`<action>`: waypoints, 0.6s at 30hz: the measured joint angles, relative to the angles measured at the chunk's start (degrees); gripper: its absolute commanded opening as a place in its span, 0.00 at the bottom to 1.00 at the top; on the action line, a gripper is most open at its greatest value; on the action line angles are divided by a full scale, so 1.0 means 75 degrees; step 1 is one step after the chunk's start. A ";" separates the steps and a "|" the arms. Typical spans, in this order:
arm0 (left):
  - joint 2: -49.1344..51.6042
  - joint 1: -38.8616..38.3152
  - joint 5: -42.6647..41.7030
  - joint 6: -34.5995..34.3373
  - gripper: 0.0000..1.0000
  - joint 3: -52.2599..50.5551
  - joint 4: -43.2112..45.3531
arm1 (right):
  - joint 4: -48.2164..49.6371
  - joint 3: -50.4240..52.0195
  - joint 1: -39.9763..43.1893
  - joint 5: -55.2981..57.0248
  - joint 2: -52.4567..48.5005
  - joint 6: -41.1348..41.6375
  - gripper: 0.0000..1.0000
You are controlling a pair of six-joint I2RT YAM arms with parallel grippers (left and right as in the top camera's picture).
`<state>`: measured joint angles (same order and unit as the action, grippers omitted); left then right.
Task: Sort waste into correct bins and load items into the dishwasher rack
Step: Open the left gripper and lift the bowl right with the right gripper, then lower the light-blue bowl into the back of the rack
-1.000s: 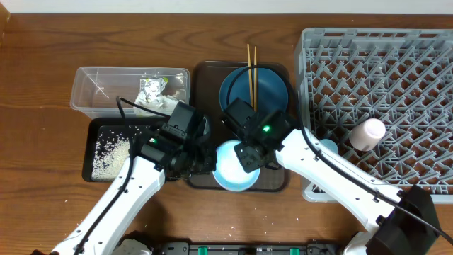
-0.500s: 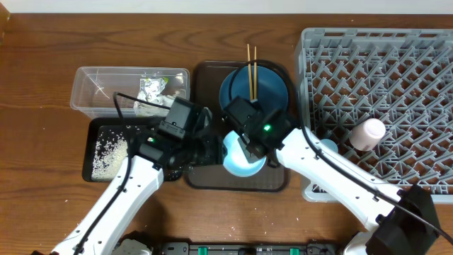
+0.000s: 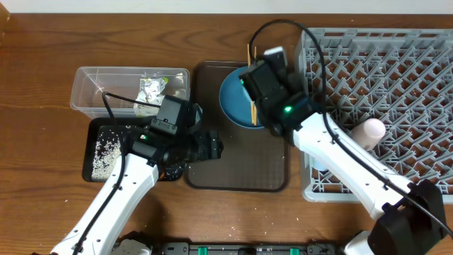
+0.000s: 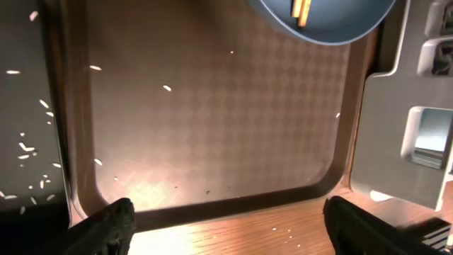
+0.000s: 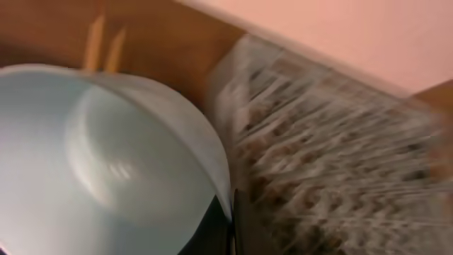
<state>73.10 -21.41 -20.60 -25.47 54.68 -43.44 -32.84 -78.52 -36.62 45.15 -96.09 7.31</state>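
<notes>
Right end effector (image 5: 226,230): clenched, grasping the white-blue bowl (image 5: 85,163) by its rim. The bowl fills the left half of the right wrist view, and the arm hides it from overhead. It sits over the far right corner of the brown tray (image 3: 241,177), just beside the left wall of the grey rack (image 3: 382,78). The wrist view is blurred, so I can't tell if the bowl touches the rack.

Left end effector (image 4: 233,230): released, fingers wide apart with nothing between them. It hovers over the near left part of the brown tray, by a few loose rice grains (image 4: 166,88).

Step in hand, as a judgement: loading the bowl into the rack.

Next move calls for:
- lifting the bowl over the rack wall
- tilting it between the pegs
- only then letting go

Risk: the rim could catch on the wall or knock the pink cup (image 3: 368,132) already lying in the rack.

Further out:
- blue plate (image 3: 233,99) at the far end of the brown tray, with the chopsticks (image 3: 249,53) across it, not yet loaded
- clear tub (image 3: 92,95) far left on the surface (image 3: 42,71), holding the wrapper (image 3: 150,88) and some white tissue
- black tray (image 3: 90,170) just near of the tub, with rice in it
</notes>
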 measured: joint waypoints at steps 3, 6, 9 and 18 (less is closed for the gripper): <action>0.0000 -0.0003 -0.0003 0.0000 0.91 0.0000 -0.0003 | 0.0676 0.0003 0.0242 0.0731 -0.0003 -0.0976 0.01; 0.0000 -0.0003 -0.0003 0.0000 0.93 0.0000 -0.0003 | 0.1393 0.0009 0.0621 0.1160 -0.0003 -0.2095 0.01; 0.0000 0.0000 0.0000 0.0000 0.94 0.0000 0.0000 | 0.2136 0.0017 0.1145 0.1387 -0.0003 -0.3185 0.01; 0.0000 0.0000 -0.0003 0.0000 0.95 0.0000 -0.0003 | 0.3652 0.0023 0.3241 0.1169 -0.0012 -0.5732 0.01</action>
<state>73.10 -21.41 -20.62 -25.47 54.68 -43.46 -5.45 -78.35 -12.32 53.91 -96.18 -35.68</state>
